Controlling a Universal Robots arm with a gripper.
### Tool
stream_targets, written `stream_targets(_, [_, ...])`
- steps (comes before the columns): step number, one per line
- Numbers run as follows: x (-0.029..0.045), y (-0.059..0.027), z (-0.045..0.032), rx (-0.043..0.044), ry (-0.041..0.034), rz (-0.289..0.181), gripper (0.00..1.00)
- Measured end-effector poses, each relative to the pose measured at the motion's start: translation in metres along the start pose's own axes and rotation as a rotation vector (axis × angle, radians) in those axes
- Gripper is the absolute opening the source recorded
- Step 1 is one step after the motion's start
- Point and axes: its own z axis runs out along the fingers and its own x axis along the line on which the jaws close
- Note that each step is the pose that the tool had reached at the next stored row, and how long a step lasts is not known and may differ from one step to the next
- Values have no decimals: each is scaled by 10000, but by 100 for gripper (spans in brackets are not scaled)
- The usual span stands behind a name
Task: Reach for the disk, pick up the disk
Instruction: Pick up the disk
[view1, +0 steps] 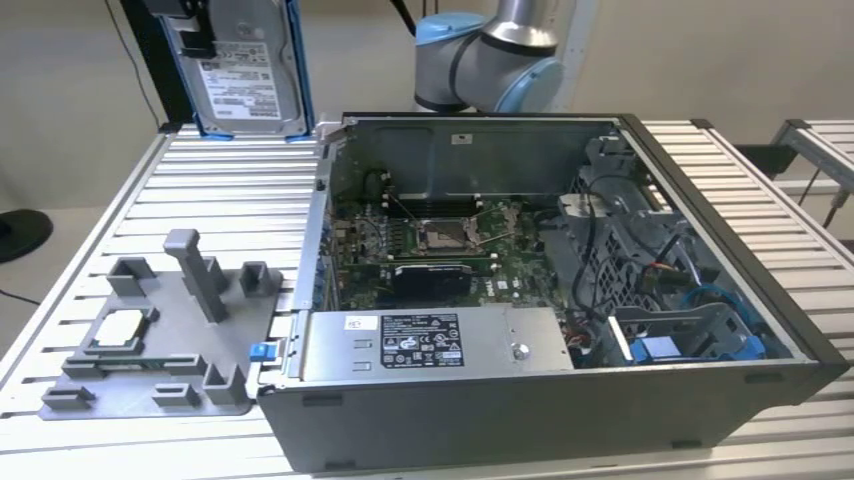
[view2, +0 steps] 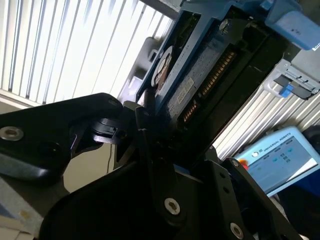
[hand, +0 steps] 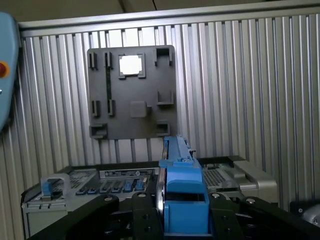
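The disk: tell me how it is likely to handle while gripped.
Probably stiff and heavy for its size: the disk is a flat metal slab. Its blue bracket, pinched between the fingers, looks like smooth plastic, so it might slip.

Ribbed silver aluminium worktop (view1: 200, 190) spans foreground, slats catching soft, even light. Plain beige matte wall (view1: 67, 80) behind. Second ribbed aluminium bench (view1: 817, 150) stands just beyond worktop at exterior view's right, narrow gap between. Pale floor (view1: 34, 280) visible at exterior view's left, dark round base (view1: 16, 235) resting on it.
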Motion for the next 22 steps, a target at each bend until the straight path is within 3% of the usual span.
stream_targets(22, [-51,-537,-9,-44,5,0,0])
